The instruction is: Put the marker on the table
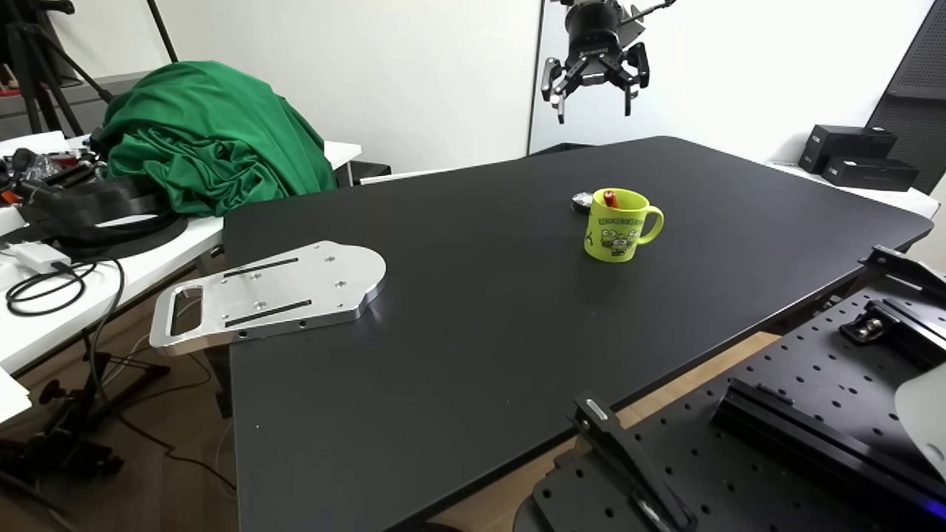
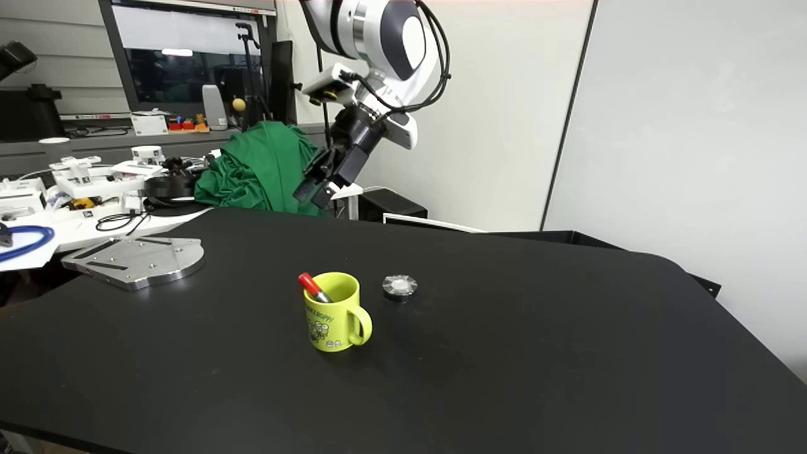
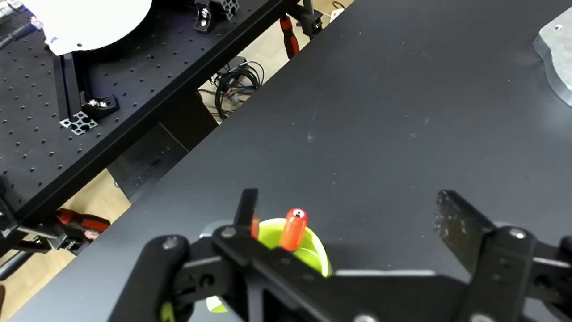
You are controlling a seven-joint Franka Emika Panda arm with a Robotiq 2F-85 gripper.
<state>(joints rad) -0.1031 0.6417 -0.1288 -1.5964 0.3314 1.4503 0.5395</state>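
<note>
Marker [image 2: 315,289], one: we find it aslant inside a single yellow-green mug [image 2: 334,323], red end leaning toward half past ten above the rim in an exterior view, where one round disc [image 2: 400,288] lies at the mug's two o'clock. One Robotiq gripper [image 1: 594,111] hangs at twelve o'clock from the mug, two fingers [image 3: 460,226] spread wide apart. In an exterior view one silver plate [image 1: 295,284] overhangs the edge of one matte black table [image 1: 443,384] at nine o'clock. We see one green cloth [image 1: 214,125], one white desk [image 1: 148,266], whitish walls [image 1: 414,74].
</note>
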